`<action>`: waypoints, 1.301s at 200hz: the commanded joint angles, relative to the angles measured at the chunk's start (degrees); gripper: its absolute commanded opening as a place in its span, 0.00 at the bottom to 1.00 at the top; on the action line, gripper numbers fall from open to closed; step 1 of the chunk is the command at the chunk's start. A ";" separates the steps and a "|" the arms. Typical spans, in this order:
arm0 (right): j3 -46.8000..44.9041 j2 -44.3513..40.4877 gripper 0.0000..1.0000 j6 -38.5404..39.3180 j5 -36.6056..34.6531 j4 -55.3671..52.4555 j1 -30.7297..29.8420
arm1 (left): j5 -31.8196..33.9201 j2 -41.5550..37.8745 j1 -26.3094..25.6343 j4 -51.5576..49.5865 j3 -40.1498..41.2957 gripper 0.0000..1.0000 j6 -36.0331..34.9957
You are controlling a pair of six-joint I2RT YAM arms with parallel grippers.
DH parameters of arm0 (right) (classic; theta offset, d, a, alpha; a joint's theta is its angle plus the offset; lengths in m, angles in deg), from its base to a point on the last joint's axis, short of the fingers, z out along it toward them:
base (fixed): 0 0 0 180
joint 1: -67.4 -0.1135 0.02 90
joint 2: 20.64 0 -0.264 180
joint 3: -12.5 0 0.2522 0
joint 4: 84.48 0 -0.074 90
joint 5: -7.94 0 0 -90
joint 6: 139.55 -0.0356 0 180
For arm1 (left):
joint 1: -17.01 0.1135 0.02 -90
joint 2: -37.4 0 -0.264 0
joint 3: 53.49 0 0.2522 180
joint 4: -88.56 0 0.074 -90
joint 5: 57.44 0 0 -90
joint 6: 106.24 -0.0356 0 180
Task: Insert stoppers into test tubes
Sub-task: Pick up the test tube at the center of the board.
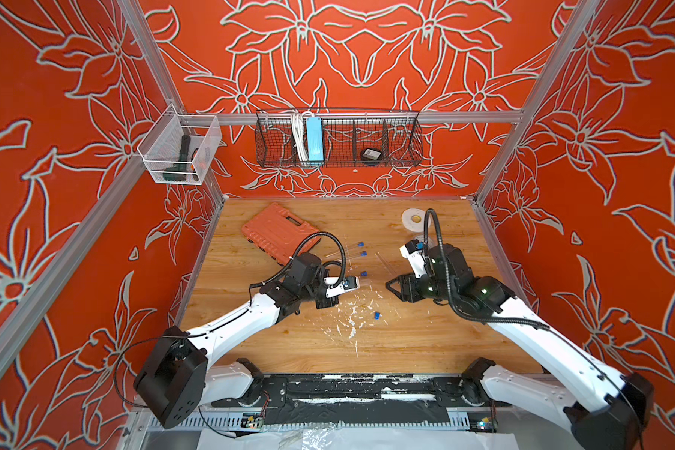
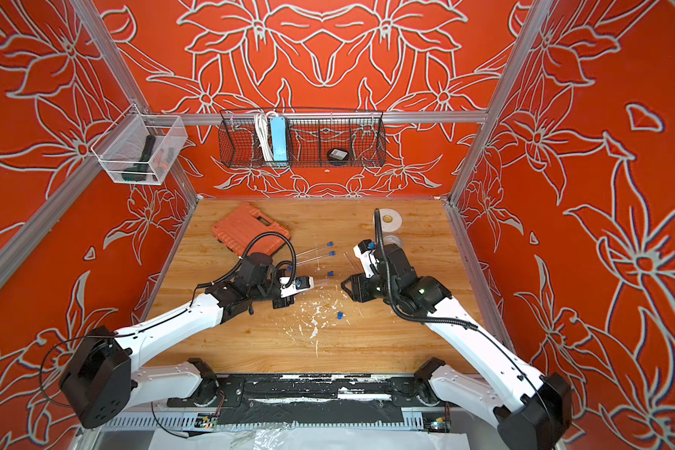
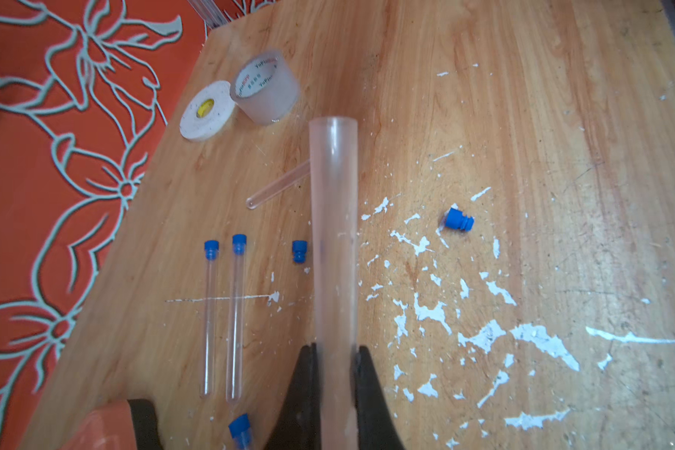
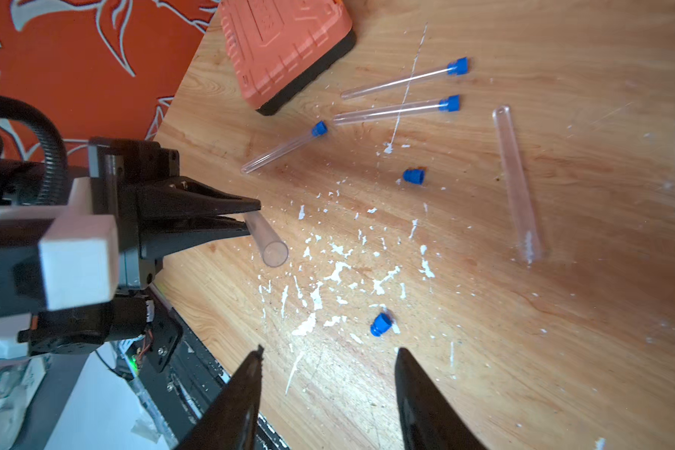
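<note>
- Nearest item: a loose stopper (image 4: 380, 324) lies on its side on the paint-flecked table (image 1: 406, 343), just ahead of the right gripper (image 4: 330, 350).
- Right gripper: jaws released and spread apart, grasping nothing, above the table.
- Left gripper (image 4: 252, 216): fingers clenched on a test tube (image 3: 334, 233). Much of the tube protrudes past the fingertips, clear of the table, with its open, unstoppered mouth toward the right gripper.
- Farther in: a second stopper (image 4: 414, 176) lies alone, apart from every tube.
- Beyond it: a capped pair (image 4: 396, 111) lies flat, side by side. A third capped tube (image 4: 285, 150) lies near the left arm.
- Toward the right arm's side: one uncapped tube (image 4: 517, 183) lies flat, well apart from the capped ones.
- Far edge: an orange tool case (image 1: 279, 230), a white tape roll (image 3: 207, 111), and just beside that a translucent tape roll (image 3: 266, 87).
</note>
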 commanded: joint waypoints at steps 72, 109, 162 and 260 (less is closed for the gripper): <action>5.18 9.58 0.56 -4.67 9.99 6.33 -0.60 | -2.70 -0.58 -0.59 0.33 -0.56 0.01 -2.09; 7.23 13.71 0.47 -4.61 8.76 5.63 -2.56 | -3.22 -1.21 -0.61 0.33 -0.54 0.01 -1.83; 8.61 16.70 0.39 -4.78 8.52 6.29 -3.95 | -3.32 -1.74 -0.56 0.42 -0.41 0.01 -1.96; 9.05 17.97 0.21 -4.86 8.53 6.29 -4.75 | -3.23 -2.15 -0.54 0.37 -0.06 0.01 -2.17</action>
